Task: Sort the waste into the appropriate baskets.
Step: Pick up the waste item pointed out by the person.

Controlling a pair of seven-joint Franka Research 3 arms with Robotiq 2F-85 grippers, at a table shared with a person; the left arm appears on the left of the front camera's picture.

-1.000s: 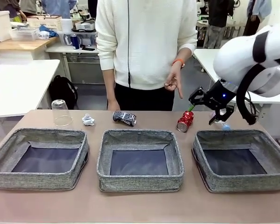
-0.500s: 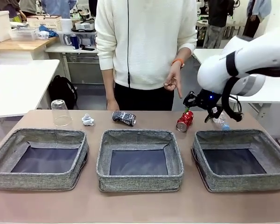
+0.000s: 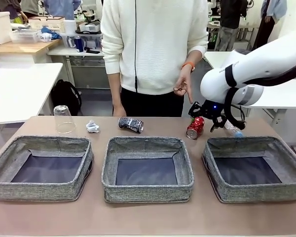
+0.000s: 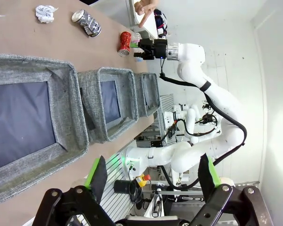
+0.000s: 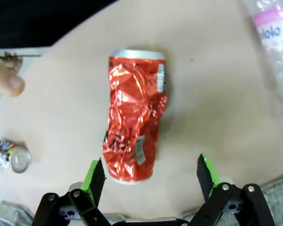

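While right gripper (image 5: 150,165) gapes, three baskets (image 3: 39,143) (image 3: 147,142) (image 3: 256,142) (grey)

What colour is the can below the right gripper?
Red; the crushed can shows best in the right wrist view.

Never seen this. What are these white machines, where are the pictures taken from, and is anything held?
Two robot arms, each ending in a two-finger gripper. The wide picture looks across the table at a person; the other two come from cameras on the wrists. The right gripper hovers open over a crushed red can beside a clear bottle. The left gripper hangs open. Nothing is held. Three grey baskets sit in front; a cup, paper wad and black-and-white can wait behind.
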